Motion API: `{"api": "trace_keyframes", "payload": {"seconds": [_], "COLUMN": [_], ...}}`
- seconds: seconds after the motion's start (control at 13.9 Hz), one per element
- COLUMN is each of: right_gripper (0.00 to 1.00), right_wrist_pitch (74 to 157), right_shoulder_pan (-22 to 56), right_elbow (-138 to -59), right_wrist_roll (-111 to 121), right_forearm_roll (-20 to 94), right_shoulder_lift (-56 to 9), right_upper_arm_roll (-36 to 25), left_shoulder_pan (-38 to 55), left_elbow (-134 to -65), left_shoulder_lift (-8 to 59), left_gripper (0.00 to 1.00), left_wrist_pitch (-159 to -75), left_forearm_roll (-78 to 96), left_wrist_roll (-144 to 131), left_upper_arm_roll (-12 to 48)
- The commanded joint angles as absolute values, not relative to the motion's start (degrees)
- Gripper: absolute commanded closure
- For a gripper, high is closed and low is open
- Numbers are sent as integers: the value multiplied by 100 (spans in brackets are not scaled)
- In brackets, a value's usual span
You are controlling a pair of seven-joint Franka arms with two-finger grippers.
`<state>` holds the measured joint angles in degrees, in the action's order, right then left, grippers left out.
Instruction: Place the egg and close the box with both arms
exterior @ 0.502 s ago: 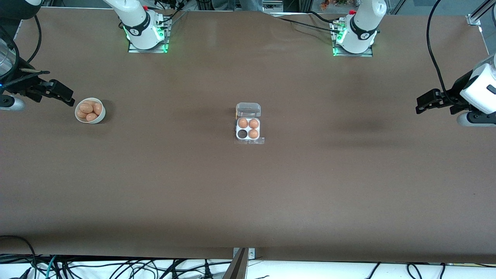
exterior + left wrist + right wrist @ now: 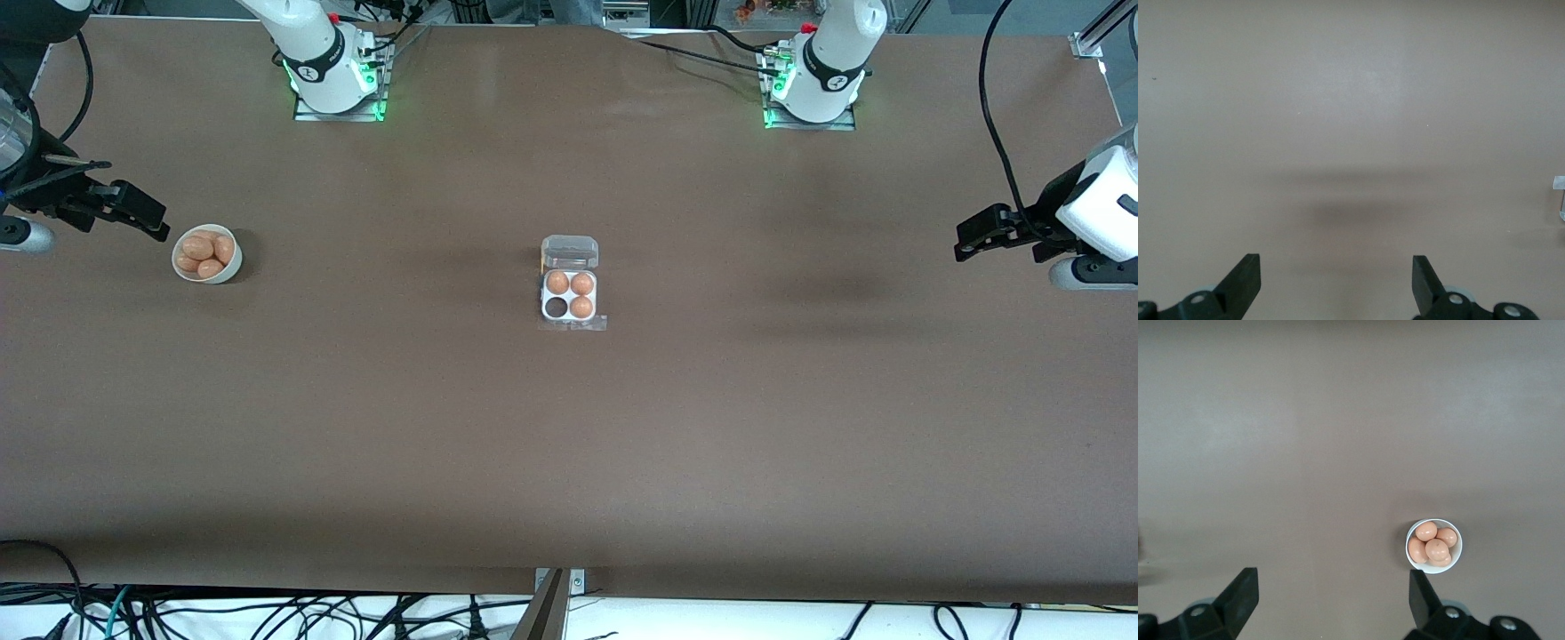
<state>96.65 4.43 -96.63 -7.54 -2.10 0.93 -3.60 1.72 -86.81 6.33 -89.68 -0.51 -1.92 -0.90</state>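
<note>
The box [image 2: 570,284] sits at the middle of the brown worktop [image 2: 569,427], its clear lid [image 2: 570,252] swung open and lying on the side farther from the front camera than the pale tray. 3 of its 4 round cells hold orange-brown eggs [image 2: 570,289]; the 4th cell [image 2: 556,308], the one nearer the front camera toward the right arm's end, shows dark and unfilled. Well apart from the box, toward the right arm's end of the worktop, stands a round white bowl [image 2: 206,254] with several more eggs of the same kind heaped inside; the right wrist view shows this bowl [image 2: 1434,546] and 5 eggs in it, the egg [image 2: 1426,531] on top lying against the others. The right claw [image 2: 147,218] hangs in the air just beside the bowl, over the worktop at the right arm's end, and its 2 black fingers [image 2: 1238,593] stand wide apart with nothing between them. The left claw [image 2: 971,240] hangs over bare worktop at the left arm's end, well apart from the box, its fingers [image 2: 1245,273] likewise spread wide and holding nothing. In the left wrist view a small pale corner of the box [image 2: 1559,183] shows at the picture's edge.
</note>
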Motion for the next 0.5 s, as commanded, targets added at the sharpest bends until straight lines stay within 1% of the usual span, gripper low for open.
{"api": "trace_keyframes", "payload": {"seconds": [0.0, 0.43], "right_gripper": [0, 0], "right_wrist_pitch": [9562, 9545], "right_shoulder_pan": [422, 422], "right_elbow": [-9659, -9659], "right_wrist_roll": [-756, -703], "right_forearm_roll": [-211, -211], "right_shoulder_lift": [176, 176], "right_upper_arm_roll": [-352, -352], "left_shoulder_pan": [167, 167], "left_elbow": [-8552, -8552], "left_shoulder_lift": [686, 686], "left_gripper": [0, 0], "left_wrist_pitch": [-8877, -8877], "left_forearm_roll": [-132, -132], "left_wrist_roll": [-123, -123], "left_upper_arm_roll": [-88, -88]}}
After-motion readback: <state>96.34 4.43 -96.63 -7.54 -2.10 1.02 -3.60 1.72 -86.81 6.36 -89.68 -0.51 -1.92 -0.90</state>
